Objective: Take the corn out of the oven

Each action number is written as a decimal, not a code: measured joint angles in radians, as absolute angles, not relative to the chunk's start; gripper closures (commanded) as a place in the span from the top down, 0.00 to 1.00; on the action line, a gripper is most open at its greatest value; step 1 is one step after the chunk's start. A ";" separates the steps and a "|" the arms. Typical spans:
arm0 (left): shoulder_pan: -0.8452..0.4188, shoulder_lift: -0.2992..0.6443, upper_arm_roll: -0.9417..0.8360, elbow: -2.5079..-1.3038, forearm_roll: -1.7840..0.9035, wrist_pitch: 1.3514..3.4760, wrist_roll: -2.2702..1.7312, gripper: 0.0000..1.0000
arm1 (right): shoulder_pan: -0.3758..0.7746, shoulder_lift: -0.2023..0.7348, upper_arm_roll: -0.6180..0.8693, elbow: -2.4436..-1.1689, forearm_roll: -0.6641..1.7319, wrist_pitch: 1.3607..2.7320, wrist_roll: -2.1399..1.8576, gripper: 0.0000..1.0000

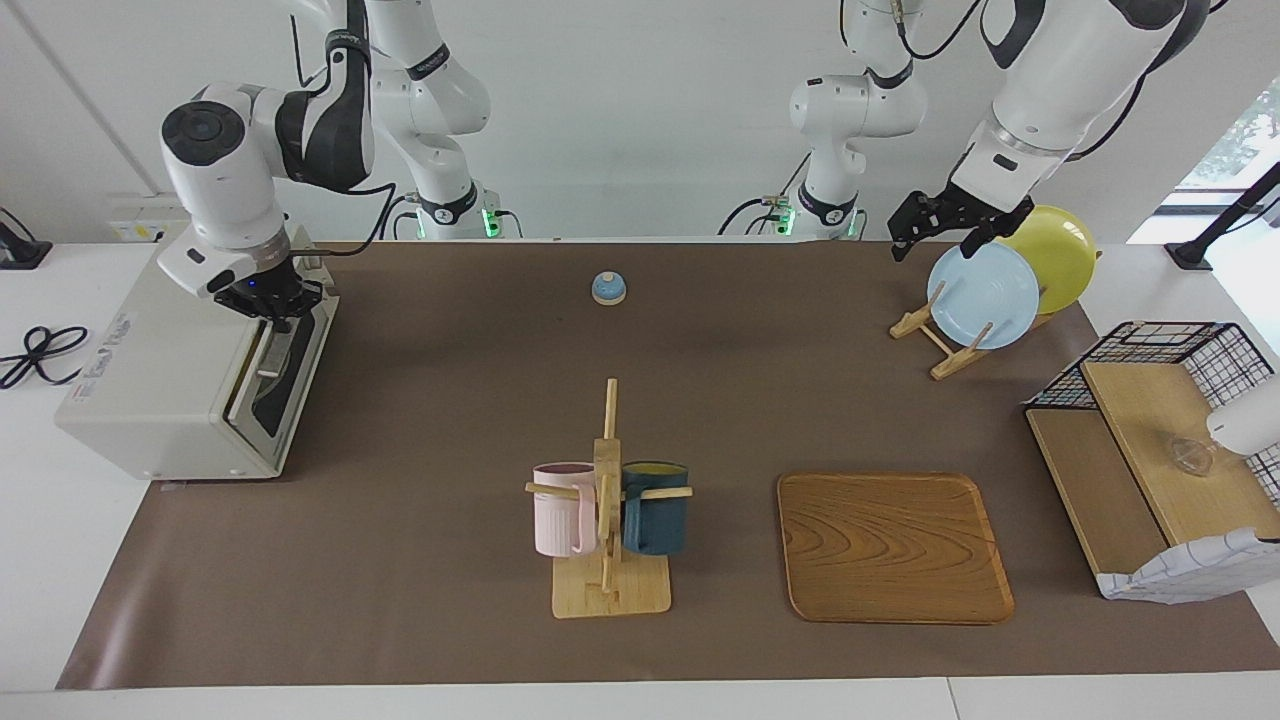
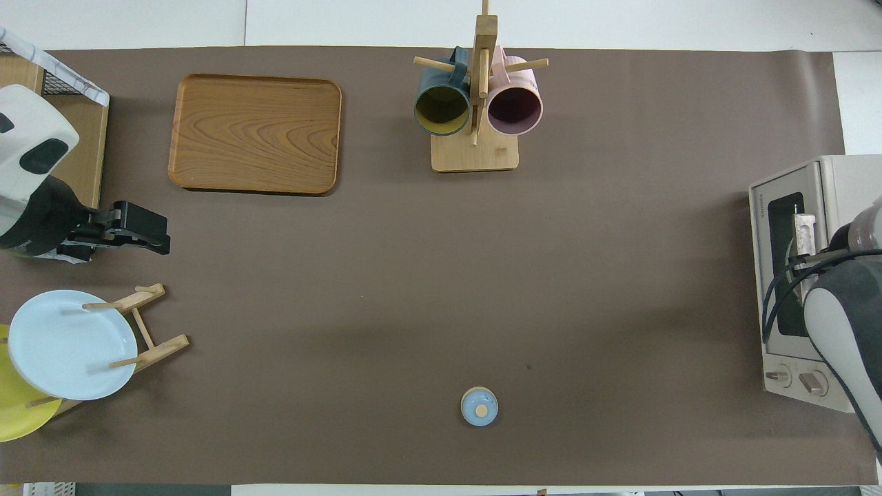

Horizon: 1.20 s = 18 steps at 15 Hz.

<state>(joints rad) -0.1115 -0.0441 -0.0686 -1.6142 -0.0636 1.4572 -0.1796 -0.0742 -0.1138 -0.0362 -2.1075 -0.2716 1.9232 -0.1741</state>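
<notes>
At the right arm's end of the table stands the off-white toaster oven [image 1: 170, 385], its dark glass door [image 1: 283, 360] facing the middle of the table and tipped slightly out at the top. The right gripper [image 1: 272, 312] is at the door's upper edge with its fingertips pinched together on the metal bar handle [image 1: 268, 352]. The corn cannot be made out through the glass, so if it lies inside it is hidden below and inward of that gripper. The left gripper [image 1: 935, 228] waits in the air, over the mat beside the wooden plate rack [image 1: 935, 335] that holds a pale blue plate [image 1: 985, 295] and a yellow plate [image 1: 1062, 255]; its fingers stand apart and hold nothing. Close to the robots, near the middle of the mat, sits a small blue bell [image 1: 608, 288]. Farther out come a wooden mug stand [image 1: 608, 590] with a pink mug [image 1: 562, 522] and a dark blue mug [image 1: 655, 508] hung on it, and beside it, toward the left arm's end, a wooden tray [image 1: 893, 547]. A wire basket with wooden shelves [image 1: 1160, 450] stands at the left arm's end of the table.
</notes>
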 measured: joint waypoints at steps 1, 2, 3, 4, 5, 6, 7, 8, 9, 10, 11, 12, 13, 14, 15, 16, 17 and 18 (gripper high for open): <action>-0.111 -0.044 -0.069 -1.614 -0.064 1.457 -0.180 1.00 | -0.063 -0.114 -0.035 -2.112 -0.264 1.925 -0.174 0.00; -0.111 -0.044 -0.069 -1.614 -0.064 1.457 -0.180 1.00 | -0.052 -0.113 -0.033 -2.117 -0.255 1.930 -0.174 0.00; -0.111 -0.044 -0.069 -1.614 -0.064 1.457 -0.180 1.00 | -0.043 -0.113 -0.031 -2.124 -0.244 1.937 -0.174 0.00; -0.111 -0.044 -0.069 -1.614 -0.064 1.457 -0.180 1.00 | -0.035 -0.110 -0.028 -2.131 -0.230 1.948 -0.174 0.00; -0.111 -0.044 -0.069 -1.614 -0.064 1.457 -0.180 1.00 | -0.026 -0.106 -0.025 -2.140 -0.210 1.962 -0.174 0.00; -0.111 -0.044 -0.069 -1.614 -0.064 1.457 -0.180 1.00 | -0.017 -0.099 -0.021 -2.149 -0.191 1.977 -0.171 0.00; -0.111 -0.044 -0.069 -1.614 -0.064 1.457 -0.180 1.00 | -0.010 -0.088 -0.017 -2.158 -0.167 1.999 -0.167 0.00; -0.111 -0.044 -0.069 -1.614 -0.064 1.457 -0.180 1.00 | -0.004 -0.071 -0.014 -2.165 -0.147 2.032 -0.165 0.00; -0.111 -0.044 -0.069 -1.614 -0.064 1.457 -0.180 1.00 | 0.001 -0.051 -0.010 -2.172 -0.132 2.068 -0.165 0.00; -0.111 -0.044 -0.069 -1.614 -0.064 1.457 -0.180 1.00 | 0.010 -0.033 -0.008 -2.179 -0.125 2.094 -0.165 0.00; -0.111 -0.044 -0.069 -1.614 -0.064 1.457 -0.180 1.00 | 0.019 -0.016 -0.007 -2.186 -0.124 2.121 -0.162 0.00; -0.111 -0.044 -0.069 -1.614 -0.064 1.458 -0.180 1.00 | 0.025 0.000 -0.007 -2.197 -0.124 2.156 -0.155 0.00; -0.111 -0.044 -0.069 -1.614 -0.064 1.459 -0.180 1.00 | 0.030 0.013 -0.005 -2.206 -0.123 2.182 -0.142 0.00; -0.111 -0.044 -0.069 -1.614 -0.064 1.464 -0.180 1.00 | 0.038 0.028 -0.006 -2.214 -0.124 2.206 -0.125 0.00; -0.111 -0.044 -0.069 -1.614 -0.064 1.472 -0.180 1.00 | 0.045 0.048 -0.006 -2.219 -0.125 2.229 -0.105 0.00; -0.111 -0.044 -0.069 -1.614 -0.064 1.478 -0.180 1.00 | 0.051 0.071 -0.007 -2.224 -0.126 2.252 -0.086 0.00; -0.111 -0.044 -0.069 -1.614 -0.064 1.481 -0.180 1.00 | 0.054 0.098 -0.007 -2.225 -0.126 2.274 -0.073 0.00; -0.111 -0.044 -0.069 -1.614 -0.064 1.483 -0.180 1.00 | 0.055 0.123 -0.007 -2.226 -0.126 2.293 -0.065 0.00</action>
<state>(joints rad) -0.1115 -0.0442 -0.0687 -1.6139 -0.0636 1.4831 -0.1796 0.0550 0.1234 -0.0065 -2.2257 -0.1260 2.2934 -0.0649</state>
